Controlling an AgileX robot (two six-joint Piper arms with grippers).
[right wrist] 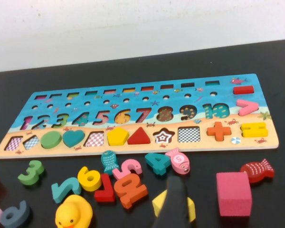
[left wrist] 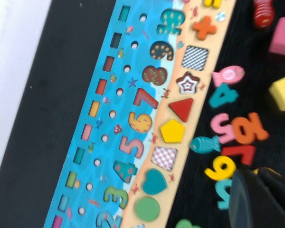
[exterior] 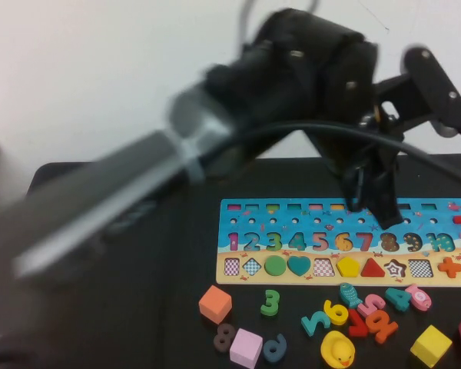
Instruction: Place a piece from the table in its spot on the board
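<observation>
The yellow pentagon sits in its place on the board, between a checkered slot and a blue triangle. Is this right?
Not quite: the triangle is red, not blue, as the right wrist view shows. The yellow pentagon does sit in the board between the checkered slot and it.

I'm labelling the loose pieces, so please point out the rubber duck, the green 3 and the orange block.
Rubber duck [exterior: 338, 351], high view, on its yellow body.
Green 3 [exterior: 270, 302], high view, on the middle of the numeral.
Orange block [exterior: 215, 303], high view, on its top face.

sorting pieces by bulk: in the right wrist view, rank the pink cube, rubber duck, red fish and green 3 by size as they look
1. pink cube
2. rubber duck, cut off by the frame edge, so unsure
3. red fish and green 3 look alike
</observation>
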